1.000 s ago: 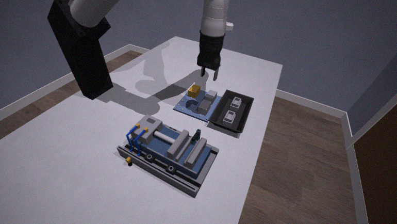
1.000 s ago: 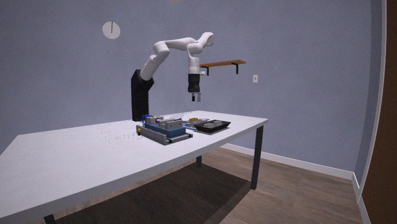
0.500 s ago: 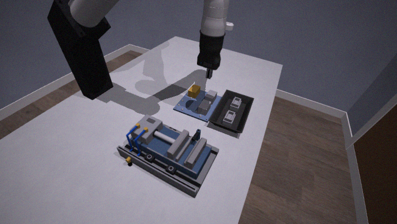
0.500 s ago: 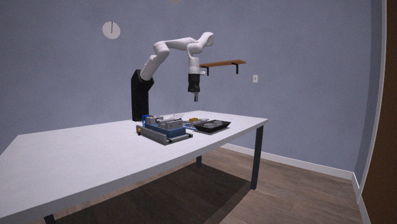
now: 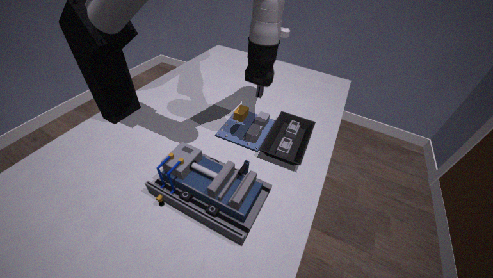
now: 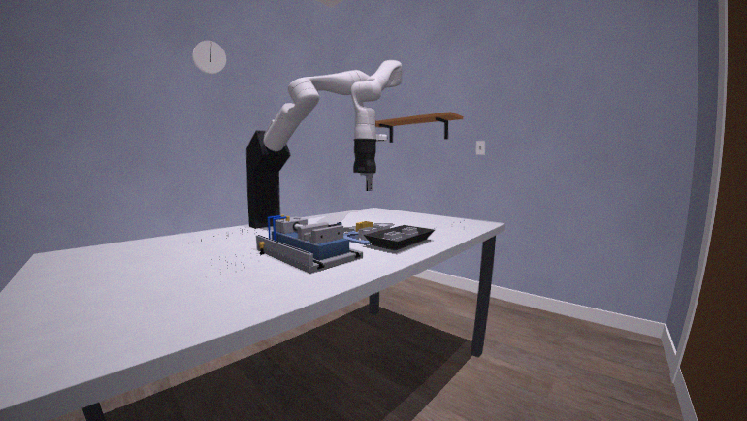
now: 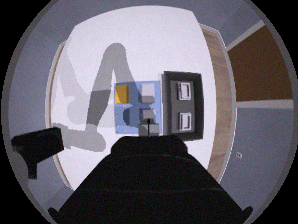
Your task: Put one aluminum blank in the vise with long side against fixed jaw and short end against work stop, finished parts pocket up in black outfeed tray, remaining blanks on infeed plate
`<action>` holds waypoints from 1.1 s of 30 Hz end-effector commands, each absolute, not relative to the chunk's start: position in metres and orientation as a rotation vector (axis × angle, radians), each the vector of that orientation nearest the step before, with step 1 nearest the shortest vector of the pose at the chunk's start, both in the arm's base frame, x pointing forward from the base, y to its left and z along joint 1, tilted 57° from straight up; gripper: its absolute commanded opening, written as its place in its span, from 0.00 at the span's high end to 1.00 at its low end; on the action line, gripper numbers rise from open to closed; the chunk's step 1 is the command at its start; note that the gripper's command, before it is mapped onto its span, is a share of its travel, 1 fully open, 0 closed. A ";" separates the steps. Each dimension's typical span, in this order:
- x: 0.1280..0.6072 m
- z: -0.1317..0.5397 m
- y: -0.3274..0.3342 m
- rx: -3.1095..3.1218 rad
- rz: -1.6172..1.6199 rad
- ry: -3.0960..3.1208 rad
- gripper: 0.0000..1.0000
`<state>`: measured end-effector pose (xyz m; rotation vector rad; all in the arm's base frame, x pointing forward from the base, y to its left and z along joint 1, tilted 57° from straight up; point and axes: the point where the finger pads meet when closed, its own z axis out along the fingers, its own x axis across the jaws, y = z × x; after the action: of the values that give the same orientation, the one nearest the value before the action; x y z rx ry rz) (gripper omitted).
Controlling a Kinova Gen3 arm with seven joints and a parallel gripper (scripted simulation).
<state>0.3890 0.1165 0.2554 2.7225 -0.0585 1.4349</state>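
White table (image 5: pixel 86 207): jaws closed on nothing, high above infeed plate (image 5: pixel 226 132) with 3 blanks.

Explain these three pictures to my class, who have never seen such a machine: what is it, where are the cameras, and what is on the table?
The white jointed robot arm stands on a black pedestal at the white table. One picture looks down from above, one from across the room, one from the arm's wrist. Its black two-finger hand hangs above the table, shut and holding nothing. Below lie a blue pinned plate carrying a yellow brass block and two plain gray blocks, a black tray holding two pocketed gray parts, and a blue-and-gray vise with nothing visible between its jaws.
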 end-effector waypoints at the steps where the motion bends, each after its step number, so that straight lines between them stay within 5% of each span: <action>1: 0.388 0.256 0.117 2.724 1.437 -0.064 1.00; 29: 0.392 0.249 0.194 2.695 1.457 -0.055 1.00; 30: 0.392 0.249 0.195 2.696 1.462 -0.057 0.00; 33: 0.392 0.249 0.195 2.692 1.460 -0.042 0.00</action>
<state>0.3931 0.1930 0.2510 2.7016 -0.0636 1.4653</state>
